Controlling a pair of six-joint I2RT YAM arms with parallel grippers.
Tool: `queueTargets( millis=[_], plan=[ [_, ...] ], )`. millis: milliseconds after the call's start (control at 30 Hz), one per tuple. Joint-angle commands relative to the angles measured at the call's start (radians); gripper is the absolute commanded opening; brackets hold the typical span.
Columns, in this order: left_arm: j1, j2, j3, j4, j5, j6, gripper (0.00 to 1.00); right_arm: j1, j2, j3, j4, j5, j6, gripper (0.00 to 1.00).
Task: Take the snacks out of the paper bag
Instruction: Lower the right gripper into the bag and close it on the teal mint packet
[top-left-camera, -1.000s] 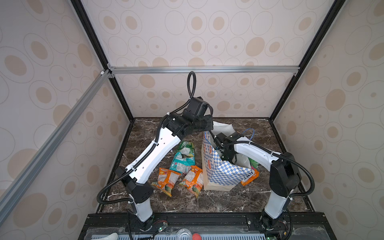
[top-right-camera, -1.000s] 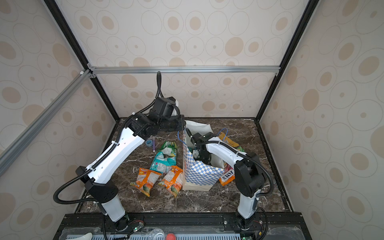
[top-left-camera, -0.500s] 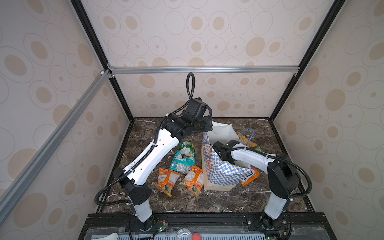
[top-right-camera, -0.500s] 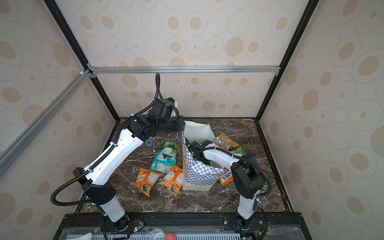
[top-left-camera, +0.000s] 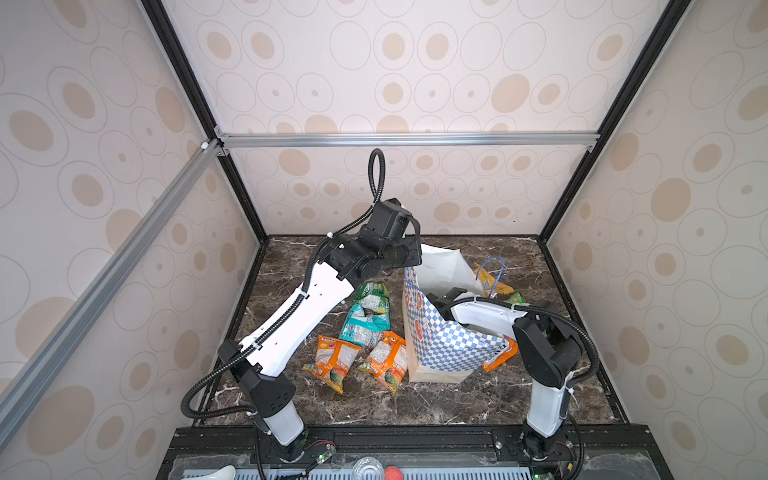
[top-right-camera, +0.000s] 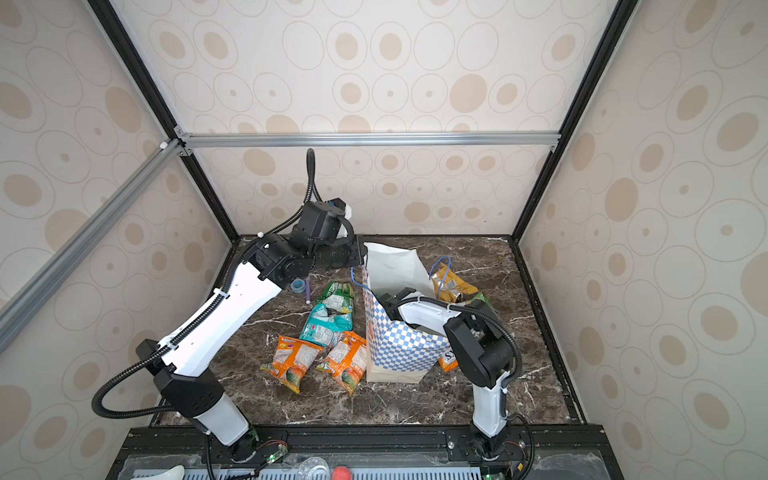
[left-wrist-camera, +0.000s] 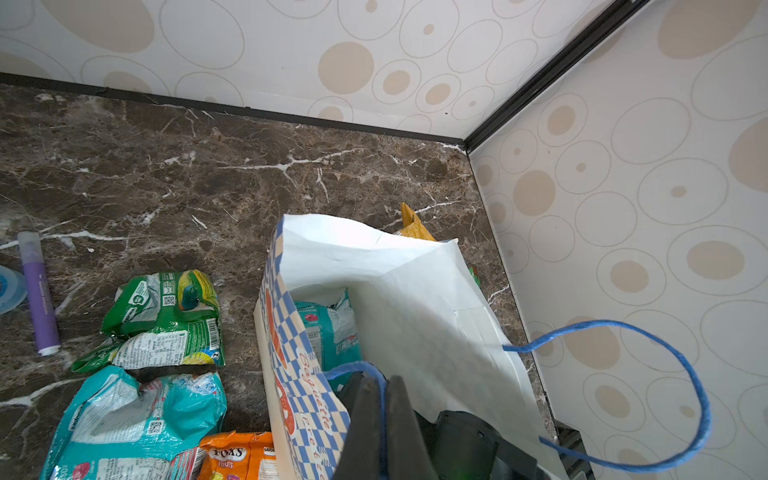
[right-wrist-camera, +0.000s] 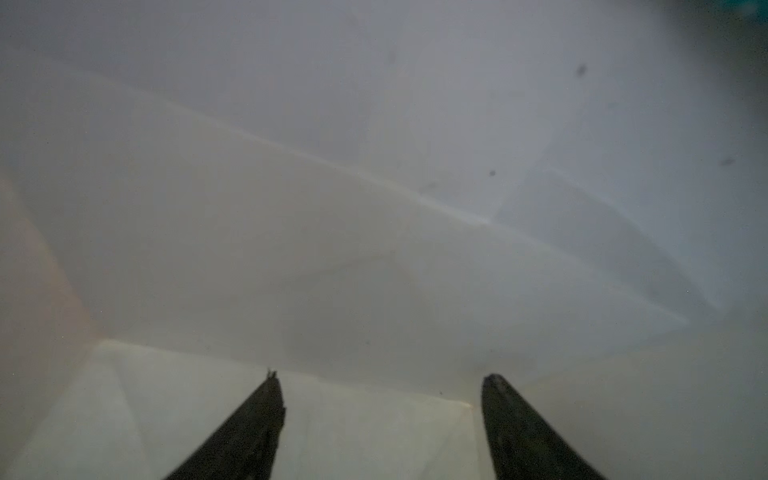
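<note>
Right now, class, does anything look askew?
The blue-and-white checkered paper bag has a lopsided rim: high where the left end effector pinches its blue cord handle, sagging where the white right arm reaches in.

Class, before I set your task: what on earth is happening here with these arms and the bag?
The left gripper is shut on the blue cord handle of the paper bag. The right gripper reaches inside the bag, jaws apart, gripping nothing. A teal packet lies inside; other snacks lie on the table around the bag.
</note>
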Motion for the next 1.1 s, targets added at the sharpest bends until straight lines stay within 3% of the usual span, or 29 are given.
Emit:
queueTargets(
  millis=[0,167,200,267,333,500,733,900,1067],
  plan=[
    [0.006,-0.024,-0.005,0.021,-0.006,-0.006,0.00,0.003,0.020,-0.002,0.030,-0.007,-0.019,0.57],
    [0.007,-0.035,-0.020,0.029,-0.006,-0.010,0.00,0.003,-0.050,0.076,0.019,0.088,0.005,0.43],
    [0.007,-0.037,-0.025,0.034,-0.004,-0.011,0.00,0.002,-0.077,0.093,0.028,0.118,0.012,0.46],
    [0.007,-0.036,-0.031,0.039,0.003,-0.012,0.00,0.003,-0.130,0.118,0.055,0.182,0.022,0.64],
    [0.005,-0.031,-0.033,0.039,0.012,-0.015,0.00,0.001,-0.179,0.126,0.102,0.249,0.034,0.71],
    [0.006,-0.023,-0.032,0.048,0.040,-0.015,0.00,-0.001,-0.247,0.104,0.266,0.381,0.046,0.76],
    [0.007,0.006,0.023,0.040,0.091,-0.004,0.00,-0.019,-0.184,0.115,0.489,0.499,0.047,0.81],
    [0.007,0.045,0.084,0.008,0.129,0.022,0.00,-0.049,-0.126,0.123,0.671,0.511,0.034,0.87],
    [0.007,0.058,0.114,-0.009,0.134,0.035,0.00,-0.056,-0.031,0.160,0.736,0.485,0.061,0.90]
  ],
)
